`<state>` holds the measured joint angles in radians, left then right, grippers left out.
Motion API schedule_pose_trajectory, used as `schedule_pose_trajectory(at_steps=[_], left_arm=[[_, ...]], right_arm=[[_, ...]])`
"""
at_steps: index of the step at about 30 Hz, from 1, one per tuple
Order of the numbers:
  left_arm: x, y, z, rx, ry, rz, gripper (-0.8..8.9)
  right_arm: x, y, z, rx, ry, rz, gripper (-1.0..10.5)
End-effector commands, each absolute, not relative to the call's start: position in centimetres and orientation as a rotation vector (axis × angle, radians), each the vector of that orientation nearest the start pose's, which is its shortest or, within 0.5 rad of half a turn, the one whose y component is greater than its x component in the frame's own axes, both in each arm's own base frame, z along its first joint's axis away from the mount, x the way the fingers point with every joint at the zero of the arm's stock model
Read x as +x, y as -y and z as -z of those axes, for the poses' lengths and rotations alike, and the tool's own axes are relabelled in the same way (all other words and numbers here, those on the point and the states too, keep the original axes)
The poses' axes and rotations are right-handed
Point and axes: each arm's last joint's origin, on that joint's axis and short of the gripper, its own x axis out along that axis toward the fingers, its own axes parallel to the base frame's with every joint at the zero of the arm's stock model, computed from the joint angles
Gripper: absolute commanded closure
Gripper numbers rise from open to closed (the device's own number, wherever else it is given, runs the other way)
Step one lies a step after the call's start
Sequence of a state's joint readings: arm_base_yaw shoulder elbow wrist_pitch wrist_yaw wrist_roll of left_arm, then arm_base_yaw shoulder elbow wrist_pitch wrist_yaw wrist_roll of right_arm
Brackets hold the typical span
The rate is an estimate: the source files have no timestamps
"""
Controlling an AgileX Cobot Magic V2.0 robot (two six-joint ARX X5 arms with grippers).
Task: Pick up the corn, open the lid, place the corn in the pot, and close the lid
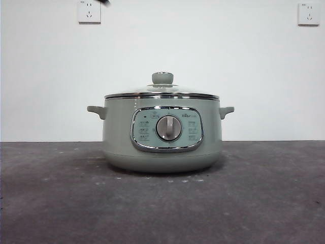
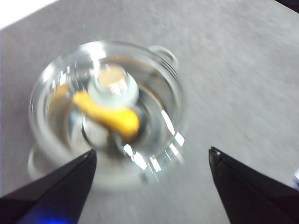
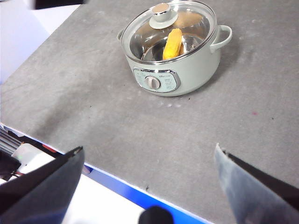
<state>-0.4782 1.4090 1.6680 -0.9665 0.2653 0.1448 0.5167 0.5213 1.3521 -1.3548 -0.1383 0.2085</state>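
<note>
The sage-green pot (image 1: 162,152) stands in the middle of the grey table with its dial facing the front camera. Its glass lid (image 1: 162,92) sits shut on the rim. Through the glass the yellow corn (image 3: 173,43) lies inside the pot, also seen blurred as the corn (image 2: 110,114) under the lid (image 2: 159,93). My left gripper (image 2: 152,150) hangs above the pot, open and holding nothing. My right gripper (image 3: 148,147) is open and empty, well back from the pot (image 3: 201,70) near the table's edge.
A white wall with two outlets (image 1: 89,11) (image 1: 309,13) stands behind the table. A black arm tip (image 1: 104,2) shows at the top of the front view. The table's blue-trimmed edge (image 3: 117,179) runs just below my right gripper.
</note>
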Motion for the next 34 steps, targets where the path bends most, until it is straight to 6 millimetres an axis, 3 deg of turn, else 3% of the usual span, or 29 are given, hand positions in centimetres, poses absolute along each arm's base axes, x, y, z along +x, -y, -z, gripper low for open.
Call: schedule_pose_trajectory(at_steps=[1, 7, 11, 20, 23, 25, 28, 34], left_arm=[[21.1, 11.8, -43.7, 0.197, -0.66, 0.765, 4.05], [16.3, 9.3, -45.8, 0.179, -0.615, 0.76, 4.04], [14.5, 8.4, -46.4, 0.174, -0.587, 0.76, 4.05], [13.8, 8.0, -46.3, 0.175, -0.616, 0.759, 4.06], [13.8, 8.1, -46.3, 0.175, -0.619, 0.759, 4.21], [13.8, 8.1, -46.2, 0.176, -0.623, 0.759, 5.38], [13.8, 8.0, -46.2, 0.177, -0.631, 0.759, 8.18], [13.8, 8.0, -46.1, 0.177, -0.633, 0.759, 8.19]], right_arm=[[-0.6, -0.1, -40.4, 0.071, -0.614, -0.581, 4.8], [-0.6, -0.1, -40.4, 0.068, -0.613, -0.582, 4.8], [-0.6, -0.1, -40.4, 0.068, -0.613, -0.582, 4.8], [-0.6, -0.1, -40.4, 0.069, -0.614, -0.582, 4.8], [-0.6, -0.1, -40.4, 0.068, -0.613, -0.583, 6.3], [-0.6, -0.1, -40.4, 0.068, -0.613, -0.583, 7.8], [-0.6, -0.1, -40.4, 0.068, -0.613, -0.583, 9.5], [-0.6, -0.1, -40.4, 0.061, -0.611, -0.584, 9.6]])
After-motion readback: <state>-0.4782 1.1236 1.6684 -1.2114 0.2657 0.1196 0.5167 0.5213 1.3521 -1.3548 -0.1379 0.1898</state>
